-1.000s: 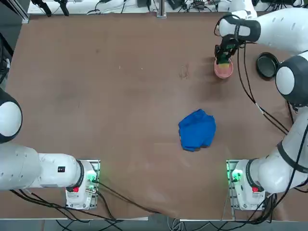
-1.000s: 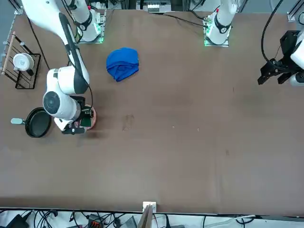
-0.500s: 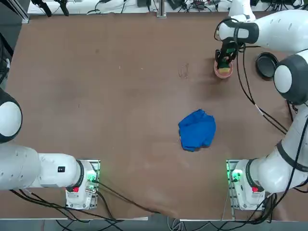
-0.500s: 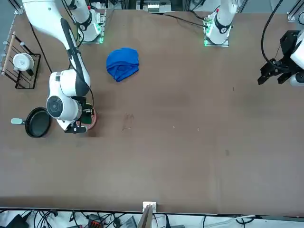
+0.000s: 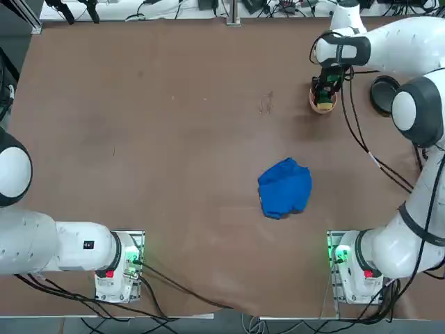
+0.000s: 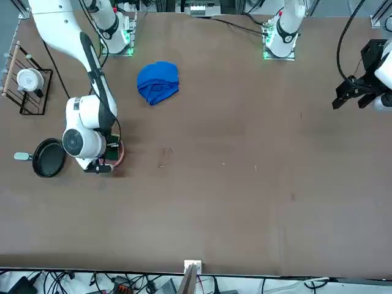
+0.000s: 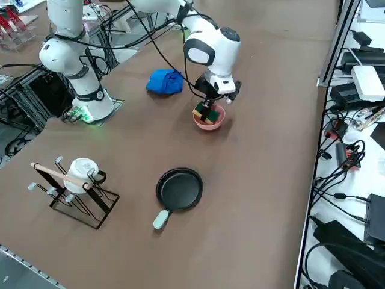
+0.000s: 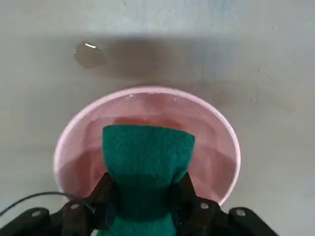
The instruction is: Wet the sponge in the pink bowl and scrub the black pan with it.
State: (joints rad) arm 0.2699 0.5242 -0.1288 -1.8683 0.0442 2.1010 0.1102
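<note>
Wrist view: the sponge (image 8: pixel 147 162) is being pinched by the right gripper (image 8: pixel 143 199) inside the pink bowl (image 8: pixel 226 142); pushing toward twelve o'clock risks tipping it.

The right gripper (image 8: pixel 142 206) has lowered the sponge (image 8: pixel 147 162) into the pink bowl (image 8: pixel 224 135).

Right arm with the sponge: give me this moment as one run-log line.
right gripper: shut on sponge | place: sponge inside pink bowl | black pan: untouched, apart | scrub: not yet done
</note>
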